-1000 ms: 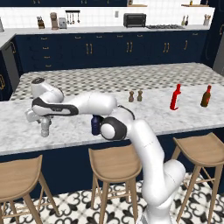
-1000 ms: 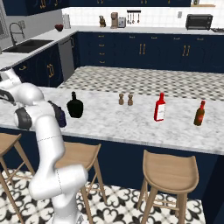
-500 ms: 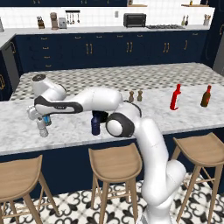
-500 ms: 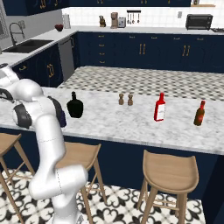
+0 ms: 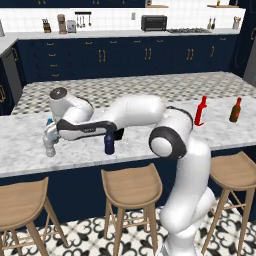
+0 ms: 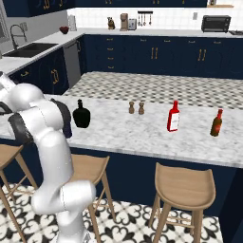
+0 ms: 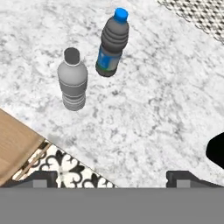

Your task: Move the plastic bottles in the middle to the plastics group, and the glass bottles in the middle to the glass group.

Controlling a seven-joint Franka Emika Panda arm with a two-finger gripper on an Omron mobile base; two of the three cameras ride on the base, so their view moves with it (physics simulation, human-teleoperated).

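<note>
Silvery bottle (image 7: 72, 84) stands upright just beside the water bottle (image 7: 112, 43), apart, near the counter's front edge (image 7: 87, 162). Gripper (image 7: 111, 177) above, fingers spread, empty. Navy bottle (image 5: 109, 144) well apart; black bottle (image 6: 81, 115) probably farther.

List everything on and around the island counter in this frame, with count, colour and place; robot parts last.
clear-silvery bottle: one, dark top, counter's left end, standing beside the water bottle
water bottle: one, blue cap and label, left end
navy bottle: one, dark blue, front edge, under the arm
black bottle: one, squat, mid-counter
shakers: two, brown, centre
red bottle: one, right part
brown bottle: one, red top, far right
stools: wooden, in front of the counter
gripper: dark fingertips apart, nothing between, above the left-end bottles
</note>
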